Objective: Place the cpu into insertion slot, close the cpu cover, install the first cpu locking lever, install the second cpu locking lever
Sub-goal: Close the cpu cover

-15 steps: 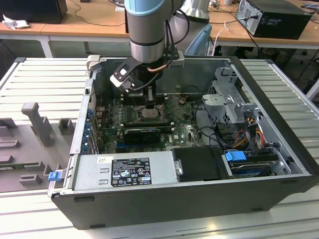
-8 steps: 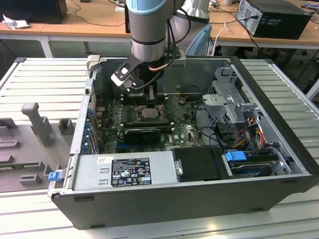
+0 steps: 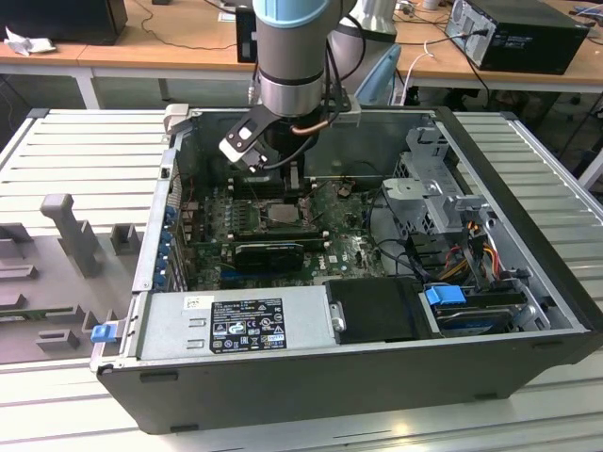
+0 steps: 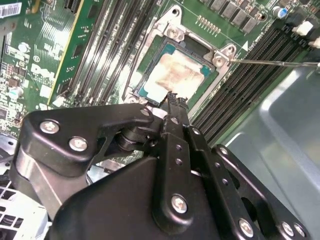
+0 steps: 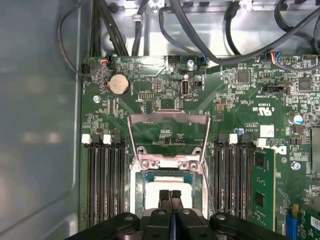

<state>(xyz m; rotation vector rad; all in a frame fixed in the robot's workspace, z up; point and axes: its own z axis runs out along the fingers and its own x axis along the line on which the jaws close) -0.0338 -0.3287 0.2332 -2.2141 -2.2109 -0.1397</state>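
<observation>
your gripper [image 5: 170, 198] hangs, fingertips pressed together, just over the cpu [image 4: 177, 75] seated in the insertion slot [image 4: 141, 80], cpu cover [image 5: 169, 116] raised.

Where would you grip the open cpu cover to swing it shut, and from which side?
Likely the free end bar of the cpu cover, opposite the hinge beside the cpu, coming from the side away from it: the thin frame is open, and its large window leaves only bars to hold.
</observation>
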